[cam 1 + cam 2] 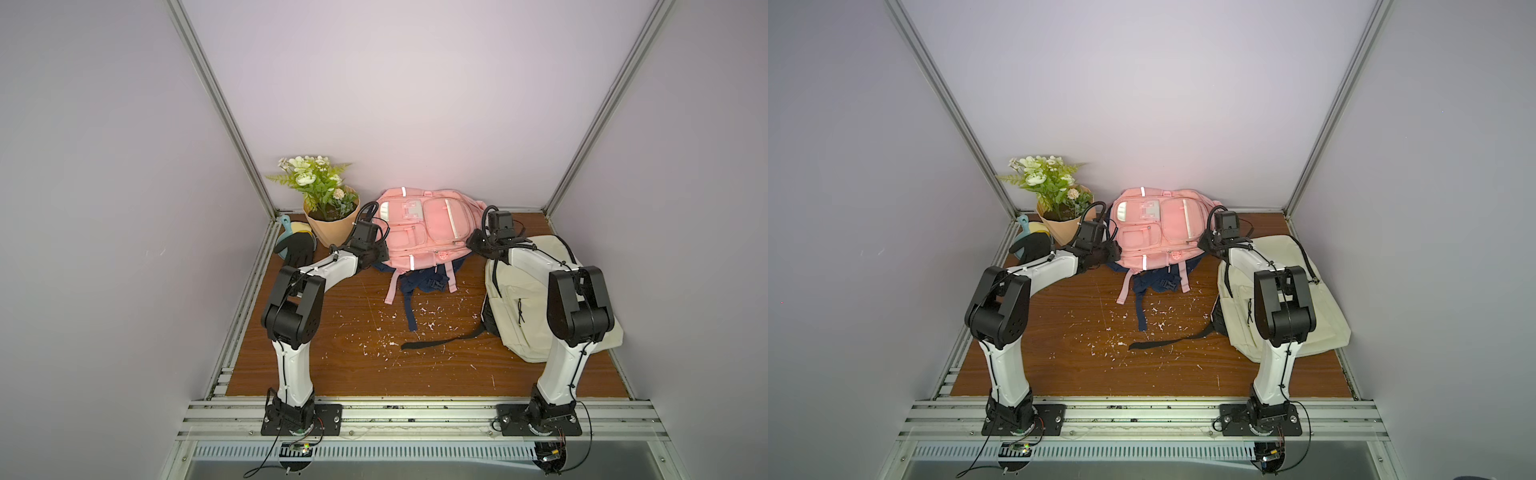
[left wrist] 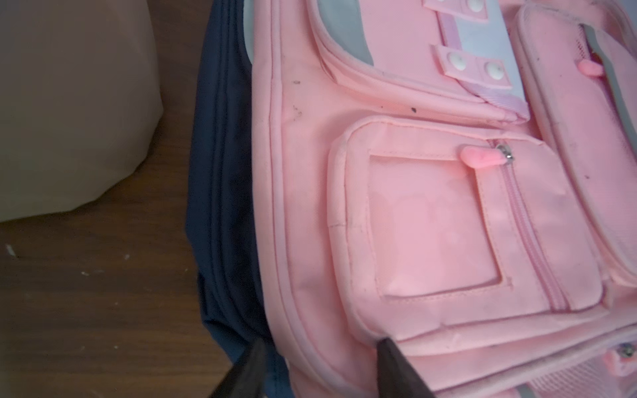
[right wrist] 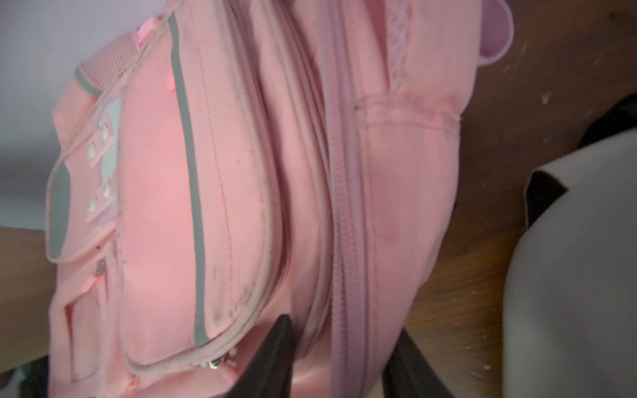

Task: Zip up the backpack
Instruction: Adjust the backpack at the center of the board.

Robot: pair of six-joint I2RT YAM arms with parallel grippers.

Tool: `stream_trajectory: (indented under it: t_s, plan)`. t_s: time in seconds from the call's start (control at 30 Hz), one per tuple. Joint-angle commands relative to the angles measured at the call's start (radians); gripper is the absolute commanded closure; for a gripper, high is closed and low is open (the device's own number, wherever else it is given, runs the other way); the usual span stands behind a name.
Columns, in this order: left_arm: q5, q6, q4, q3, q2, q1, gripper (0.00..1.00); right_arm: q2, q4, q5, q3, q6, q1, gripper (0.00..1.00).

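Observation:
A pink backpack (image 1: 424,232) (image 1: 1158,232) lies front-up at the back of the table, on top of a navy bag (image 1: 419,282). My left gripper (image 1: 380,253) (image 2: 320,344) is at its left side. There the jaws straddle the pink side edge, one finger against the navy fabric (image 2: 224,172), the other at a front pocket's corner. My right gripper (image 1: 473,243) (image 3: 344,327) is at the right side, its jaws part open across the long pink zipper band (image 3: 344,206). That band looks closed in the stretch that shows. A small pocket's pink pull (image 2: 479,159) also shows.
A cream backpack (image 1: 523,299) lies under my right arm, its black strap (image 1: 440,341) trailing over the wooden table (image 1: 332,332). A potted flower bunch (image 1: 328,216), a black glove (image 1: 297,247) and a small blue scoop sit at the back left.

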Motion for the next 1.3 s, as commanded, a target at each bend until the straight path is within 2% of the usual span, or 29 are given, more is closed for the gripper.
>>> stream_trajectory:
  t_s: [0.0, 0.13, 0.23, 0.3, 0.47, 0.63, 0.83, 1.03, 1.1, 1.13, 1.17, 1.2, 1.23, 1.27]
  plan:
    - [0.006, 0.003, 0.043, 0.032, 0.03, 0.007, 0.58, -0.035, -0.02, 0.015, 0.034, -0.019, 0.034, 0.71]
    - [0.001, 0.018, 0.022, 0.06, 0.023, -0.005, 0.8, -0.074, -0.035, 0.035, 0.025, -0.022, 0.046, 0.9]
    - [-0.021, 0.031, -0.008, 0.091, 0.016, -0.024, 0.93, -0.113, -0.048, 0.036, 0.021, -0.026, 0.05, 0.98]
    - [-0.038, 0.034, -0.023, 0.108, 0.009, -0.032, 1.0, -0.148, -0.047, 0.037, 0.011, -0.037, 0.059, 1.0]
    - [-0.048, 0.03, -0.034, 0.102, -0.031, -0.035, 1.0, -0.239, -0.069, 0.045, -0.01, -0.055, 0.095, 1.0]
    - [-0.091, 0.033, -0.038, 0.061, -0.117, -0.046, 1.0, -0.407, -0.088, 0.087, -0.096, -0.071, 0.145, 1.0]
    - [-0.117, 0.044, -0.022, 0.005, -0.178, -0.044, 1.0, -0.633, -0.114, 0.104, -0.31, -0.048, 0.232, 1.0]
    - [-0.106, 0.051, -0.028, 0.027, -0.143, -0.035, 1.0, -0.784, -0.121, 0.123, -0.517, 0.029, 0.389, 1.0]
    - [-0.108, 0.051, -0.049, 0.05, -0.118, -0.033, 1.0, -0.812, -0.12, 0.154, -0.567, 0.05, 0.443, 0.93]
    - [-0.112, 0.049, -0.064, 0.057, -0.106, -0.033, 1.0, -0.82, -0.118, 0.157, -0.589, 0.06, 0.465, 0.86]
    - [-0.118, 0.039, -0.077, 0.059, -0.102, -0.034, 0.95, -0.825, -0.115, 0.154, -0.604, 0.066, 0.479, 0.76]
    - [-0.126, 0.028, -0.083, 0.049, -0.106, -0.034, 0.81, -0.828, -0.123, 0.155, -0.61, 0.068, 0.49, 0.65]
    - [-0.136, 0.013, -0.082, 0.029, -0.12, -0.035, 0.62, -0.833, -0.144, 0.171, -0.612, 0.069, 0.497, 0.55]
    - [-0.149, 0.001, -0.078, 0.003, -0.142, -0.037, 0.47, -0.842, -0.173, 0.199, -0.605, 0.07, 0.497, 0.48]
